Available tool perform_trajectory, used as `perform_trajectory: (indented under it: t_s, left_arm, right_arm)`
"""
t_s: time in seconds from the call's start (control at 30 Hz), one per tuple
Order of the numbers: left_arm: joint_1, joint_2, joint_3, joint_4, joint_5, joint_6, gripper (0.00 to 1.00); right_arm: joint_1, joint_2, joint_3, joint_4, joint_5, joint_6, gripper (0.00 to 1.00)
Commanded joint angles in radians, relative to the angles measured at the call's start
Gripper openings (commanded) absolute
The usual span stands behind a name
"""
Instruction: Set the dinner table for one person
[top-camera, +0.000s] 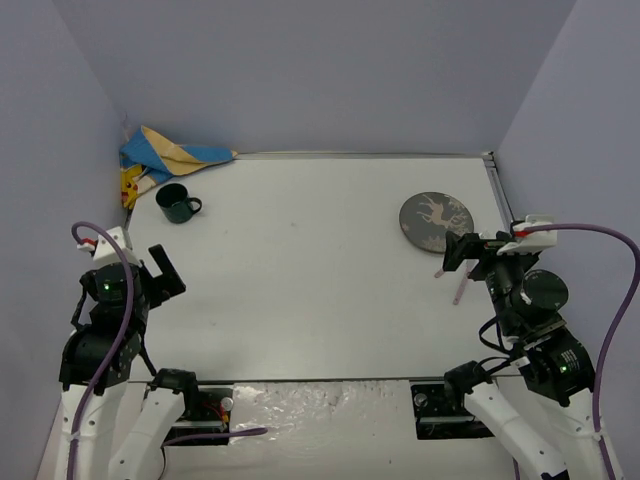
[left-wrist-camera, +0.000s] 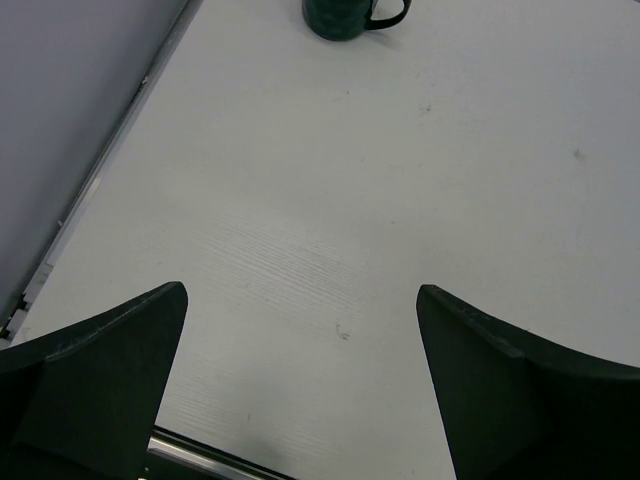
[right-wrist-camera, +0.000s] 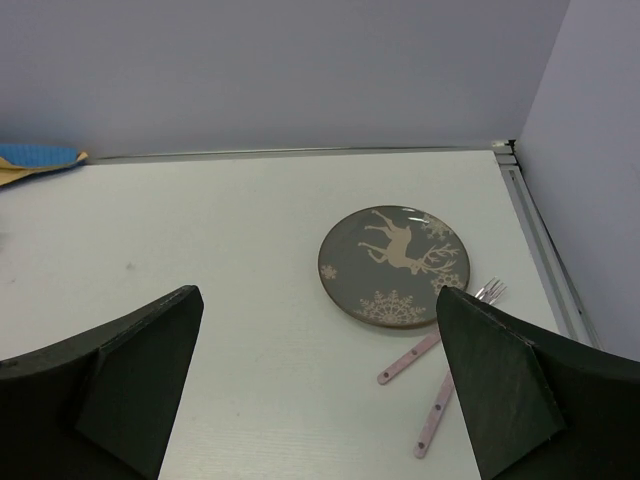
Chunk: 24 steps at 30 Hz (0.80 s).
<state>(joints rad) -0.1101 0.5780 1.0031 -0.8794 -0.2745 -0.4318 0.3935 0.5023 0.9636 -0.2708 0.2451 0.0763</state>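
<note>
Left end effector and right end effector gape above the matte white dinner table.

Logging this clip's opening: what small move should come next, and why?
Probably reach the open, empty left gripper toward the crumpled blue-and-yellow cloth placemat in the far-left corner, since the dark reindeer-print round plate lies directly on the large white tabletop.
</note>
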Motion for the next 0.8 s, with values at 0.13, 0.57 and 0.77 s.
perform_trajectory:
  t_s: [0.13,0.57,0.77]
  left_arm:
    - [-0.002,0.191,0.095,0.093,-0.024,-0.11,0.97]
    - [0.095,0.814,0.426,0.457,-0.164,-0.08,0.97]
    - [0.18,1.157,0.729,0.546,-0.14,-0.055,0.97]
  right_arm:
    - [0.007,0.055,-0.036,0.095,-0.066,0.083,1.0]
    - [0.005,0.33,0.025,0.145,-0.242,0.055,1.0]
    - [0.005,0.508,0.107,0.148,-0.328,0.032,1.0]
